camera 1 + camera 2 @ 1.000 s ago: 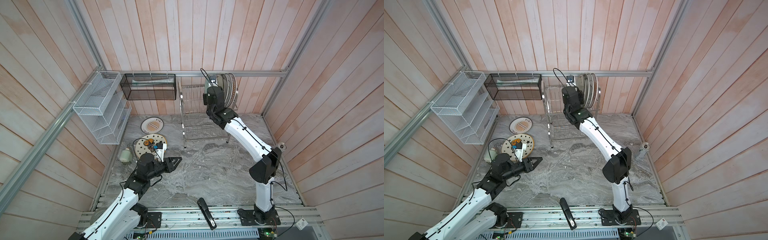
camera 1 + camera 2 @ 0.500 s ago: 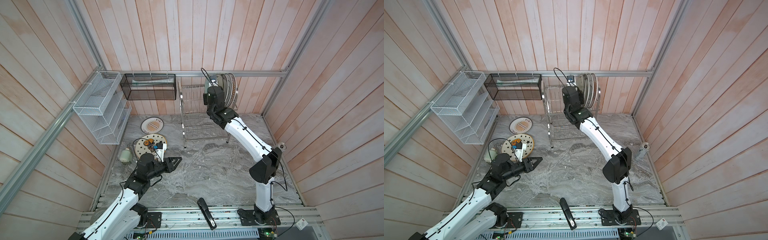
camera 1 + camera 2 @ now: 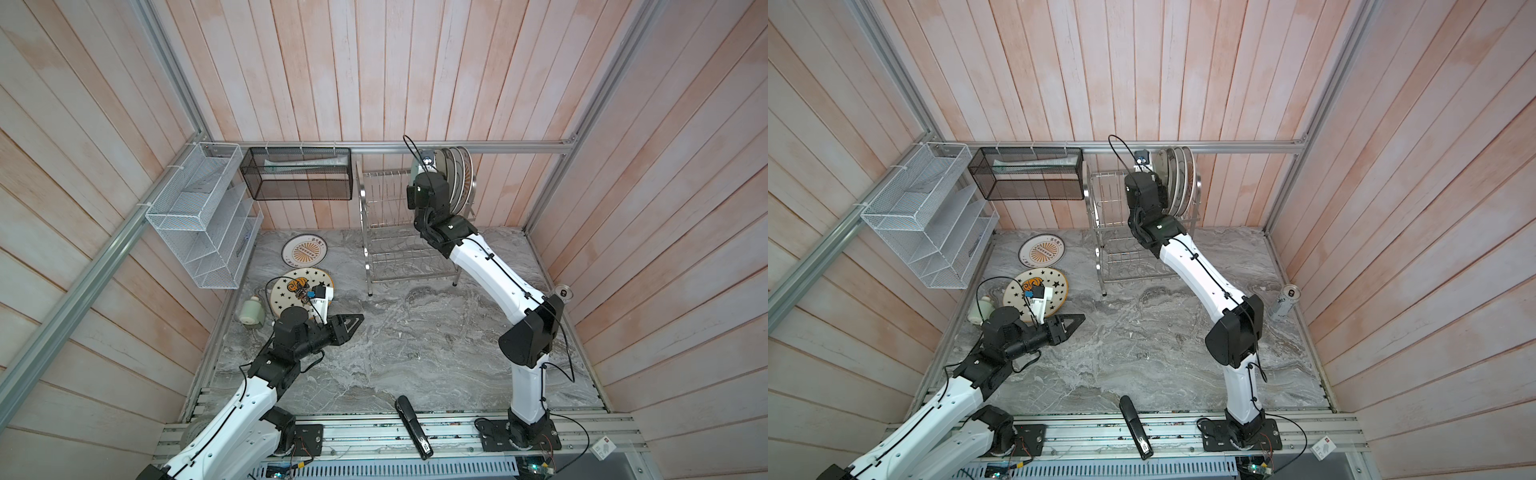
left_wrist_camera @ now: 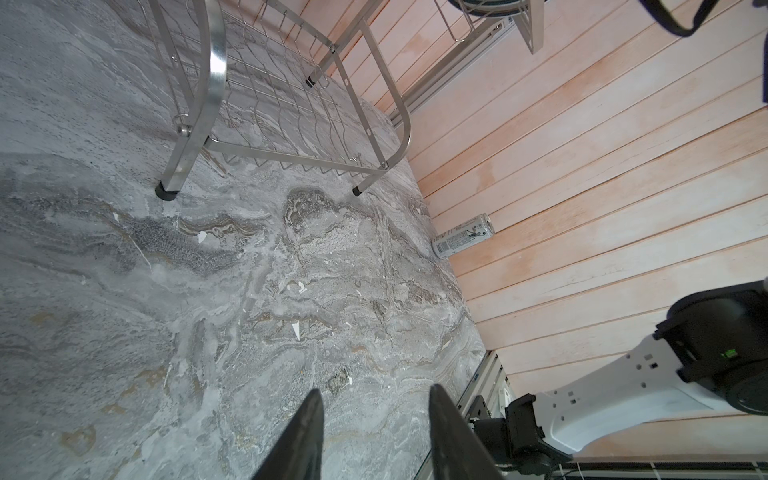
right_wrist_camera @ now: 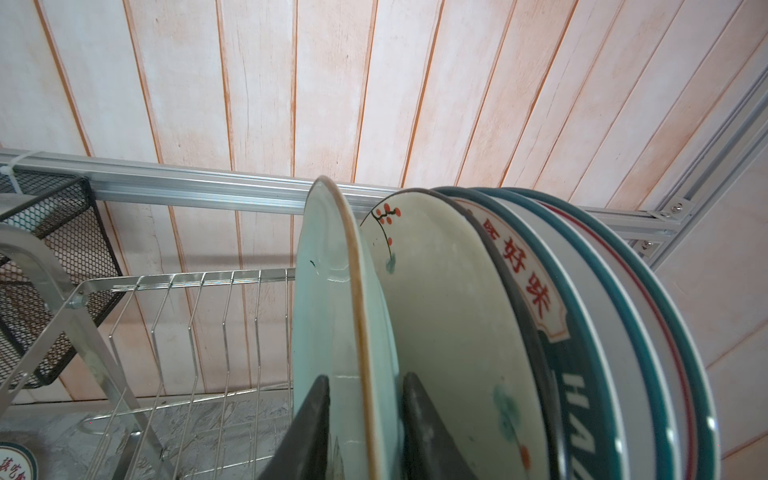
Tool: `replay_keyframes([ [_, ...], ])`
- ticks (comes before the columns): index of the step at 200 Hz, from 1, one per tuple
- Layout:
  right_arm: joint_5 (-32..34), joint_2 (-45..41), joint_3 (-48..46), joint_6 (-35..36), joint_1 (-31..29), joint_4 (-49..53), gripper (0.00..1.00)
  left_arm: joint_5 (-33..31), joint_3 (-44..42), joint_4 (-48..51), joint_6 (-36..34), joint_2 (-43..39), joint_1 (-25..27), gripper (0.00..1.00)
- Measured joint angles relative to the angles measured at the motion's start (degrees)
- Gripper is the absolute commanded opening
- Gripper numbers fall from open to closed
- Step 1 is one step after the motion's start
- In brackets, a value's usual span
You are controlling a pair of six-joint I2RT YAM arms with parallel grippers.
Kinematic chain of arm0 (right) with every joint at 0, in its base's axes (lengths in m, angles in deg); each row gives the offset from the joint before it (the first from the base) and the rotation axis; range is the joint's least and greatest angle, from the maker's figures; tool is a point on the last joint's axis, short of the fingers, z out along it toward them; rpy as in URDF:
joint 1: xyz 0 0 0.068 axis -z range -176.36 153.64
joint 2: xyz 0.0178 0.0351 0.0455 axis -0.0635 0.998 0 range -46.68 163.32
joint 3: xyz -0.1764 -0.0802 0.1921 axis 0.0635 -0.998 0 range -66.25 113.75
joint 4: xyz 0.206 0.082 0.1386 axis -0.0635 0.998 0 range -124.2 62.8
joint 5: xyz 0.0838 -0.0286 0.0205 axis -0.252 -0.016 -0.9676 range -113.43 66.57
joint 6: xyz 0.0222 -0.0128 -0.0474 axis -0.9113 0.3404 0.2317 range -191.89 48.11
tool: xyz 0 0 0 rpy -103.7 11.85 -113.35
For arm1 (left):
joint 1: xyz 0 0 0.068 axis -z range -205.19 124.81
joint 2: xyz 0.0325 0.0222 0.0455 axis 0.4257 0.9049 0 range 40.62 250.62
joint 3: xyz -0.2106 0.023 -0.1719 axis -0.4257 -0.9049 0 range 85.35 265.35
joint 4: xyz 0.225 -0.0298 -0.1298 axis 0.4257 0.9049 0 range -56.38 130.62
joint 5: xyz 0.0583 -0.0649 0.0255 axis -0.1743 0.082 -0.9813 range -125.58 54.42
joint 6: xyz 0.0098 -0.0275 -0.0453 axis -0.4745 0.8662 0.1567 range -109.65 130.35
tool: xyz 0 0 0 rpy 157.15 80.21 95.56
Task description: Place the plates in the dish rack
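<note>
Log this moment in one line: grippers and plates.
left gripper open | right gripper astride pale green plate in rack, grip unclear | star plate, sunburst plate on table

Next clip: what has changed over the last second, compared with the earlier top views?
Little visibly moved. The right gripper, at the shiny steel wire dish rack's upper tier, now has its jaws straddling the slotted pale green round plate with a gap, apparently letting go. Unchanged: the left gripper, open and empty, and the star-printed plate and sunburst plate lying flat.
</note>
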State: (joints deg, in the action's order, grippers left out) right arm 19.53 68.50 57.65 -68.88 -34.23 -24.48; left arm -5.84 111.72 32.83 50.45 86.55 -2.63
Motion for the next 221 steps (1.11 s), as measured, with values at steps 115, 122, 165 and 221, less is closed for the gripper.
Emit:
replay_keyframes([
  [115,-0.04,-1.05,-0.26,0.07,0.09,-1.16,0.37,0.0,0.0,0.0,0.0,0.0,0.0,0.43],
  [122,-0.04,-1.07,-0.26,0.09,0.09,-1.16,0.37,0.0,0.0,0.0,0.0,0.0,0.0,0.43],
  [165,-0.44,-1.18,-0.26,0.22,0.09,-1.27,0.39,0.0,0.0,0.0,0.0,0.02,0.0,0.43],
  [221,-1.09,-2.12,-0.33,0.2,0.09,-1.42,0.41,-0.02,0.0,0.0,-0.02,0.02,0.0,0.43],
])
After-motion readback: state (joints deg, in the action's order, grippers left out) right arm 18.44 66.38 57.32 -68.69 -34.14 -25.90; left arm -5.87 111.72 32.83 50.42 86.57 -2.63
